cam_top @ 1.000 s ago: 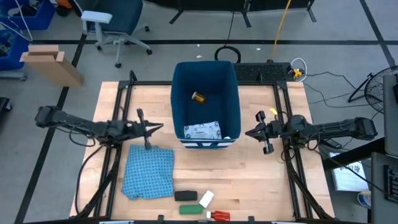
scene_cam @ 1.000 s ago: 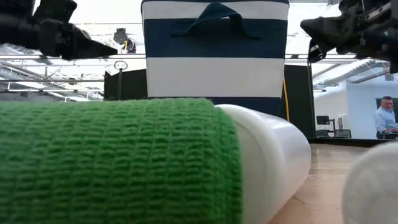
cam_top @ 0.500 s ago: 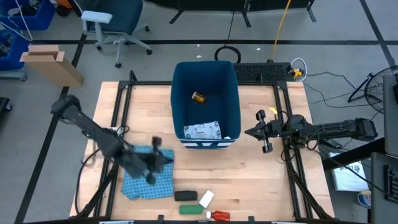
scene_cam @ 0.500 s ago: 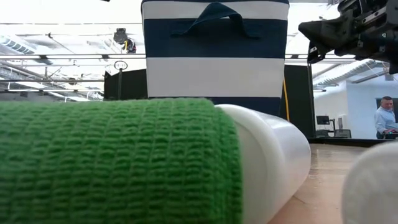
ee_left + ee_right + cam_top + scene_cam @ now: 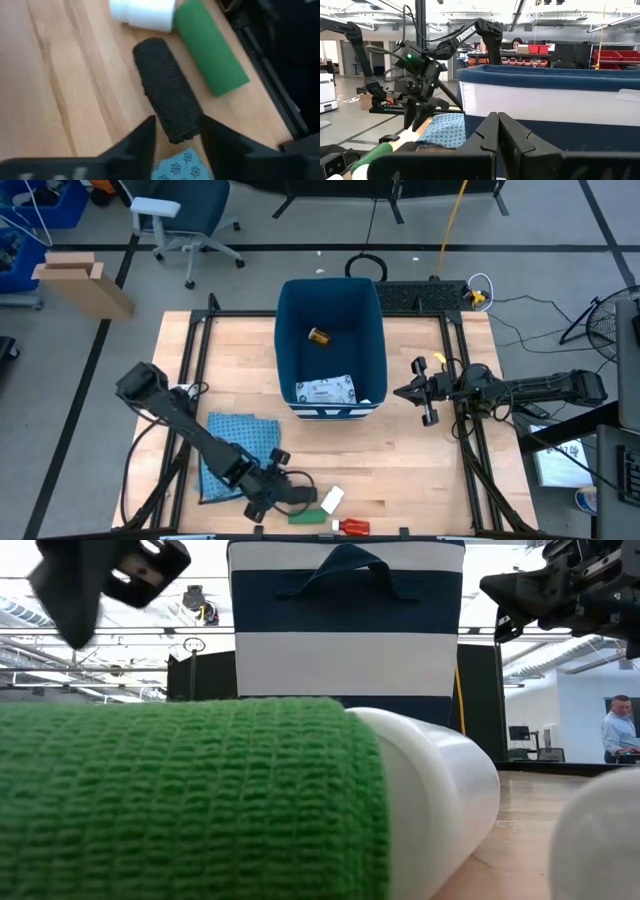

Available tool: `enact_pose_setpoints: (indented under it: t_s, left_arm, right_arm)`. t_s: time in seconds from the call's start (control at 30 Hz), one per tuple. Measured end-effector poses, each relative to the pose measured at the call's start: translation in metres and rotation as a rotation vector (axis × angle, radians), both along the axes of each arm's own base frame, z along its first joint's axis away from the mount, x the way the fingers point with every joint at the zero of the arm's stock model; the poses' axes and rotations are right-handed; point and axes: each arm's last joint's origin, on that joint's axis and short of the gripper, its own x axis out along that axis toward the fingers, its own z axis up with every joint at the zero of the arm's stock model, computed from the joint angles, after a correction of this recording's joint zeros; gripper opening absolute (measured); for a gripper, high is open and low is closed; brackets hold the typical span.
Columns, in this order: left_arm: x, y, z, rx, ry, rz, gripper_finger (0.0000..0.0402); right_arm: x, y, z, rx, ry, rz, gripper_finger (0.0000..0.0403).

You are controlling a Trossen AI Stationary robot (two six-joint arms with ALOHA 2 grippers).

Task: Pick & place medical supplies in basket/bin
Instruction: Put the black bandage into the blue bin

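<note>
- Dark blue fabric forms the bin (image 5: 332,345), which stands at the far middle of the wooden table (image 5: 420,460), its white-striped short side facing the near edge.
- Inside the bin lie a flat white printed packet (image 5: 326,391) at the near end and a small orange bottle (image 5: 319,336) farther back.
- Near the front edge of the table, a black roll (image 5: 299,494) lies just right of the blue patterned cloth (image 5: 238,456).
- A white oblong (image 5: 331,500) sits just right of the black roll, a green roll (image 5: 305,517) lies just in front of the black one, and a small red and orange tube (image 5: 352,526) rests at the very front edge, right of the green roll.
- The left gripper (image 5: 283,488) reaches down over the near right corner of the cloth; in the left wrist view its fingers (image 5: 141,141) are spread apart on either side of the near end of the black roll (image 5: 168,103), not pinching it.
- The right gripper (image 5: 402,394) hovers just right of the bin's near right corner, above the table; in the right wrist view its fingers (image 5: 489,132) are pressed together with nothing between them.
- A person (image 5: 620,730) stands in the room far beyond the table, at the right in the low view.
</note>
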Motion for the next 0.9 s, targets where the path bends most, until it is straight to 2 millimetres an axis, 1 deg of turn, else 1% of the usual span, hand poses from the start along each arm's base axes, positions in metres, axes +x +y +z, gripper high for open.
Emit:
enact_pose_setpoints:
  t_s: [0.13,0.23,0.33,0.4,0.6,0.77,0.83,0.9]
  left_arm:
    - [0.003,0.001,-0.005,-0.007,0.015,0.034,0.0237]
    - [0.005,-0.002,-0.014,0.004,0.028,0.023,0.0288]
    - [0.009,-0.006,-0.027,0.006,0.047,0.005,0.0323]
    - [0.012,-0.008,-0.034,0.003,0.05,0.004,0.0337]
    - [0.022,-0.015,-0.05,0.011,0.082,-0.006,0.0346]
    - [0.029,-0.011,-0.058,0.008,0.097,0.011,0.0346]
    - [0.03,-0.009,-0.059,0.005,0.099,0.024,0.0337]
    - [0.032,-0.007,-0.059,-0.015,0.111,0.033,0.0317]
  right_arm:
    - [0.0,-0.001,0.0,0.006,-0.001,-0.027,0.0]
    - [0.001,-0.001,-0.001,0.005,0.004,-0.025,0.0]
    - [0.001,-0.001,-0.001,0.007,0.012,-0.024,0.0]
    - [0.002,-0.001,-0.002,0.011,0.017,-0.023,0.0]
    - [0.003,-0.001,-0.003,0.034,0.033,-0.019,0.0]
    - [0.004,-0.001,-0.004,0.034,0.042,-0.019,0.0]
    - [0.004,-0.001,-0.005,0.028,0.042,-0.02,0.0]
    - [0.004,-0.001,-0.005,0.019,0.042,-0.022,0.0]
